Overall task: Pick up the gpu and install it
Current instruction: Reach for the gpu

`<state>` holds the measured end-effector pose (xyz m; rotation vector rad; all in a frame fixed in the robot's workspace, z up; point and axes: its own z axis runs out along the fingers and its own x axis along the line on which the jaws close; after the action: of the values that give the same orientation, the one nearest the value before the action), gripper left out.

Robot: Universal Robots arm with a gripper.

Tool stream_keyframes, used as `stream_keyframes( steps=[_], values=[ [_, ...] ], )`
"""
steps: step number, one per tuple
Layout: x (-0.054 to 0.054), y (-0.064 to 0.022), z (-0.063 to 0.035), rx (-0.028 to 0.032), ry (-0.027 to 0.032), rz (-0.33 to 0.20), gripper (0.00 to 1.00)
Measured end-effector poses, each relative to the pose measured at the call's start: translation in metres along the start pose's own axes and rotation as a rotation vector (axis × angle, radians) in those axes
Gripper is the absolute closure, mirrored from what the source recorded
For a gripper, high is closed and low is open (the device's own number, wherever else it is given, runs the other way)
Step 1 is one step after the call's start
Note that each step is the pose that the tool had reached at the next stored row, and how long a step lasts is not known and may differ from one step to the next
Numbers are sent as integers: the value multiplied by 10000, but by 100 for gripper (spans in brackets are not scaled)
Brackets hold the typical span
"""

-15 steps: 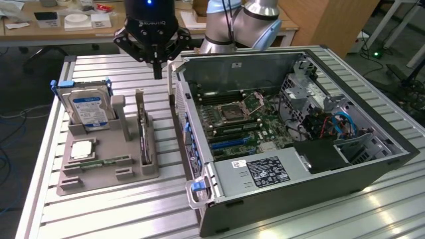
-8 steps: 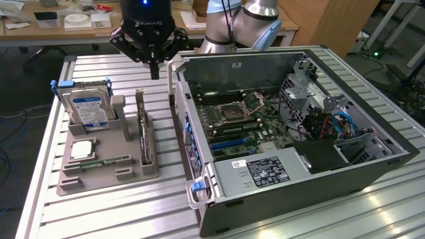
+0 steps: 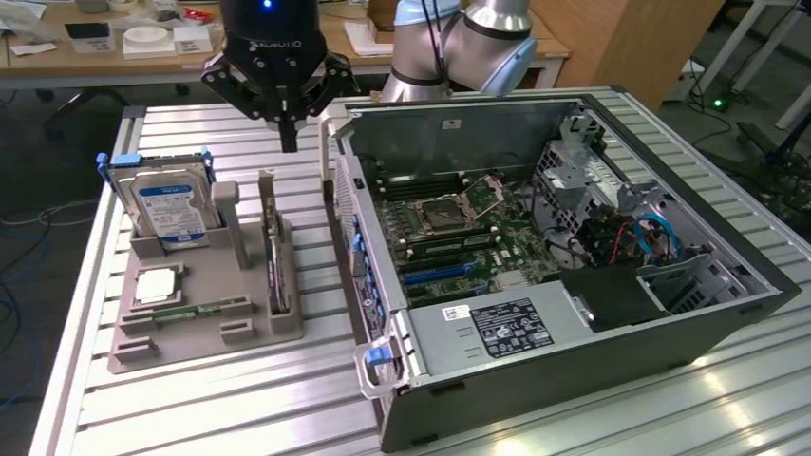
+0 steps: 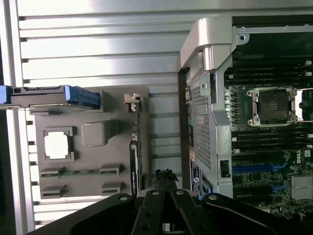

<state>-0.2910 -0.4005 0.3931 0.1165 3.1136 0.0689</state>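
Note:
The gpu [image 3: 272,249] is a thin dark card standing on edge in the right-hand slot of the grey holder [image 3: 140,350], with its pale bracket at the far end. The wrist view shows the gpu [image 4: 135,147] edge-on, along the side of the holder [image 4: 98,133]. My gripper [image 3: 289,142] hangs above the table beside the holder, between it and the open computer case [image 3: 507,328]. Its fingers are shut together with nothing between them. In the wrist view the gripper [image 4: 166,175] sits just beside the gpu's near end, apart from it.
The holder also carries a silver hard drive [image 3: 165,204] with a blue label, a processor chip [image 3: 155,283] and a green memory stick [image 3: 203,309]. Inside the case, the motherboard shows blue slots [image 3: 438,275]. A cluttered desk [image 3: 152,43] stands behind.

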Motion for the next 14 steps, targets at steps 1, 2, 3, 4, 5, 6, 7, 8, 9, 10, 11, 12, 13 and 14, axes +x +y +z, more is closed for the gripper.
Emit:
stream_keyframes(
  steps=[1,2,3,4,5,6,7,8,9,10,11,12,13,14],
  values=[
    [8,-1,0,0,0,0,89],
    [16,-2,-1,0,0,0,89],
    [24,-3,-1,1,0,1,89],
    [32,-3,-1,0,1,0,89],
    [39,-4,-1,0,1,0,89],
    [47,-5,-2,0,1,0,89],
    [54,-6,-2,0,1,0,89],
    [62,-7,-2,0,0,1,89],
    [70,-8,-2,0,0,0,89],
    [79,-8,-2,0,0,1,89],
    [87,-10,-2,0,0,0,89],
    [95,-10,-3,1,0,1,89],
    [104,-11,-3,0,1,0,89],
    [112,-12,-3,1,0,1,89]
  ],
)
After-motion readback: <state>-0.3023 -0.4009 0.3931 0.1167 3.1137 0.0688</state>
